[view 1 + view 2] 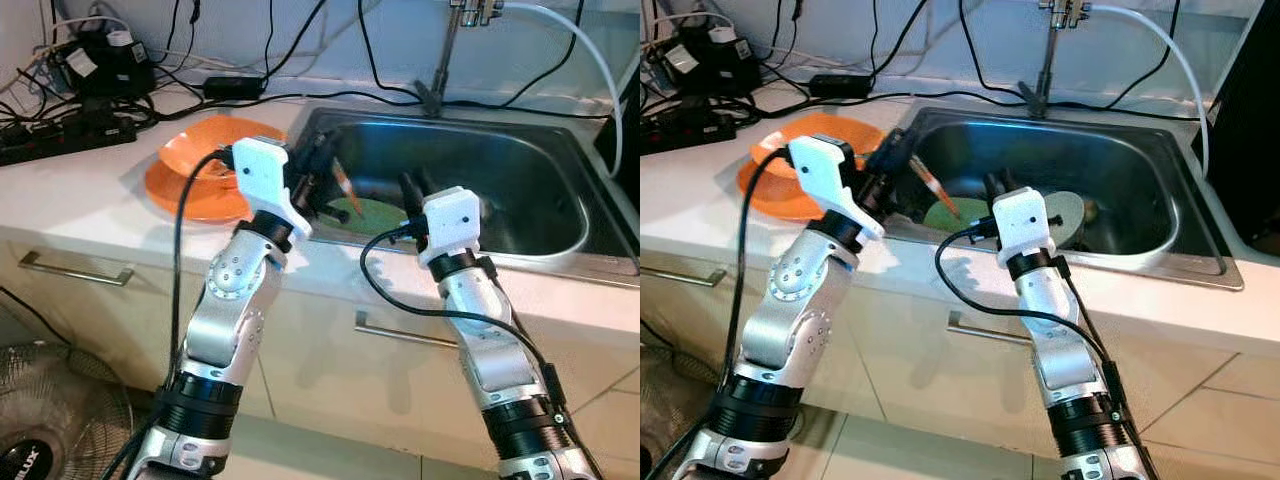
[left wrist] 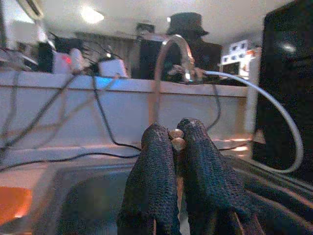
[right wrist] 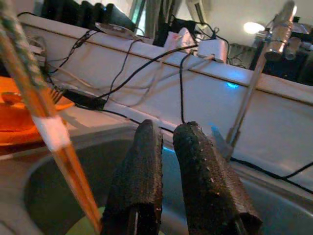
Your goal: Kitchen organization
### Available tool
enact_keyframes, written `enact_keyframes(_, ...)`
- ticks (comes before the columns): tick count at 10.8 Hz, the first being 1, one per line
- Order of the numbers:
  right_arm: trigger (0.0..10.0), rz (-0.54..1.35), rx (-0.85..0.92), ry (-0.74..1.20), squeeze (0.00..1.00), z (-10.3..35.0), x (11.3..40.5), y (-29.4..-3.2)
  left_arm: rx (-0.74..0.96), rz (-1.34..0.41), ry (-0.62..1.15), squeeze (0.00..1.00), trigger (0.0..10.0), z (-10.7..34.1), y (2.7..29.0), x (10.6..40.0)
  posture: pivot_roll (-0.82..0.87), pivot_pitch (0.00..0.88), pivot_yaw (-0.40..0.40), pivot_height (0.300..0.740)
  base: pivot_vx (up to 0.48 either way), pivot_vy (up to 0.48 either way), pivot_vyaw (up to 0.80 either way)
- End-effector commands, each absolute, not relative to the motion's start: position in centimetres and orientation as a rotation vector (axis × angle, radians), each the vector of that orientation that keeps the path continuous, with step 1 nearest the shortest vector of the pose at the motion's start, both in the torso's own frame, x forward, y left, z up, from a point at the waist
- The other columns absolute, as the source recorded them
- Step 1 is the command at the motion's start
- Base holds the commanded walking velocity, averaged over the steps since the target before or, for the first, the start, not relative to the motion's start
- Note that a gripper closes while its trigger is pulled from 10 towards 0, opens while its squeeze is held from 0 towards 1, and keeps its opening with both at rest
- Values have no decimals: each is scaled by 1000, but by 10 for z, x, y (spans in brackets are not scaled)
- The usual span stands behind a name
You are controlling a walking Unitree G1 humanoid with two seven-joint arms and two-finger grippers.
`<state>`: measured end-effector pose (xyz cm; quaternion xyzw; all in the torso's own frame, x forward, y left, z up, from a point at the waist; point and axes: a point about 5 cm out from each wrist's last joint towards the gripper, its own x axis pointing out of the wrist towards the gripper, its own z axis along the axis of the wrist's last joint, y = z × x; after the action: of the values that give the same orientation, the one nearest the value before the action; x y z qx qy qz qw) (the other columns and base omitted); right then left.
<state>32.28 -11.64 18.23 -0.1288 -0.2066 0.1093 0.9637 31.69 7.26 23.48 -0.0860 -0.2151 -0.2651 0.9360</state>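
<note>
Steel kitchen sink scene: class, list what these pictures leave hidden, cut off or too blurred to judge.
1. Round green plate in the stainless steel sink: partly hidden in the eye views by both claws.
2. Orange chopsticks: the left claw covers the grip; the lower end is cut off in the right wrist view.
3. Tall chrome tap: its top is cut off in the eye views.
4. Orange plates: what they hold is too blurred.

head views downward, wrist views wallward and upward
</note>
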Motion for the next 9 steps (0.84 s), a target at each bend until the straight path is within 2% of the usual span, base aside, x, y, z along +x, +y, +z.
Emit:
enact_keyframes(1, 10000, 246, -271, -432, 0, 188, 322, -115, -193, -569, -427, 0, 10000, 234, 71, 316, 116, 26, 27, 740, 0, 0, 0)
enact_keyframes(2, 10000, 264, -283, -431, 0, 187, 322, -114, -197, -576, -426, 0, 10000, 234, 70, 316, 115, 19, 29, 740, 0, 0, 0)
enact_keyframes(3, 10000, 284, -306, -432, 1000, 187, 321, -117, -203, -584, -428, 0, 10000, 236, 71, 315, 115, 16, 29, 740, 0, 0, 0)
enact_keyframes(7, 10000, 321, -347, -439, 1000, 191, 322, -120, -208, -604, -428, 0, 10000, 237, 70, 315, 112, 0, 33, 740, 0, 0, 0)
enact_keyframes(9, 10000, 402, -344, -432, 1000, 188, 319, -108, -220, -646, -433, 0, 10000, 239, 65, 312, 114, 0, 34, 740, 0, 0, 0)
